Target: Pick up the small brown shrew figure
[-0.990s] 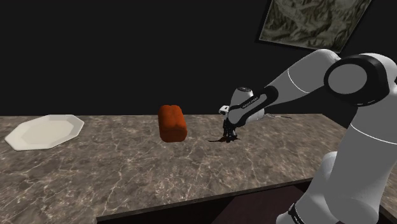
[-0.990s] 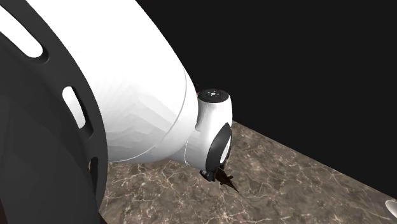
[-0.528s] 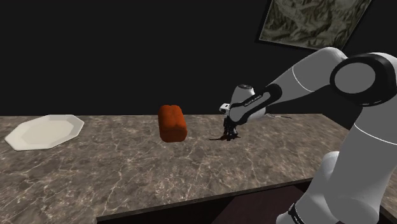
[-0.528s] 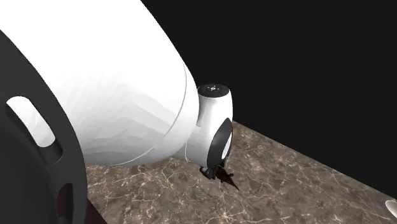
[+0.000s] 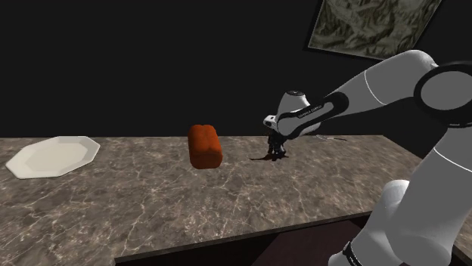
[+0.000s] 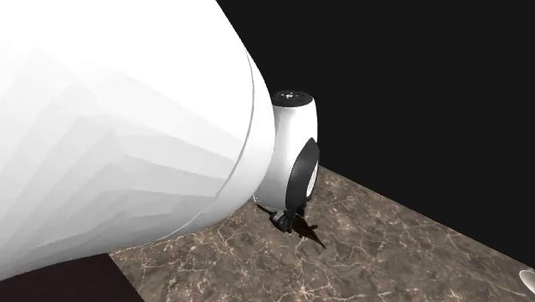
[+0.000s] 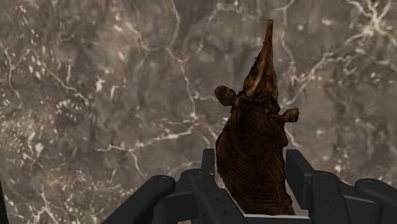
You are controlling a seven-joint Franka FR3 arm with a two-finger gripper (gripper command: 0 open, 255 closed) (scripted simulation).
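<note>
Since a second ago, the gripper point(image 5: 277, 150) has been raised slightly and carried a little toward the shoulder view's right. The white forearm has been swung higher, and in the second exterior view more of the picture is now covered by the white arm.

The small brown shrew figure point(image 7: 254, 153) is clasped between the two black fingers point(image 7: 299, 172), which are closed against its flanks. Its pointed snout is directed away from the gripper point(image 7: 252, 164), out over the stone. In the shoulder view the shrew figure point(image 5: 273, 155) is seen just under the hand, very low over the counter, with its thin snout stretched toward that view's left. Whether the surface is touched by it cannot be told. In the second exterior view the gripper point(image 6: 285, 221) is seen beneath the wrist, with the shrew figure's dark pointed head sticking out beside it.

The counter point(image 5: 151, 204) is drawn as brown marble crossed by pale veins. A reddish-brown block point(image 5: 205, 145) is stood near the gripper, on the shoulder view's left of it, and a white plate point(image 5: 54, 156) is laid well apart at the far left. Behind the counter the backdrop is black, and a framed picture point(image 5: 371, 26) is hung at the upper right.
</note>
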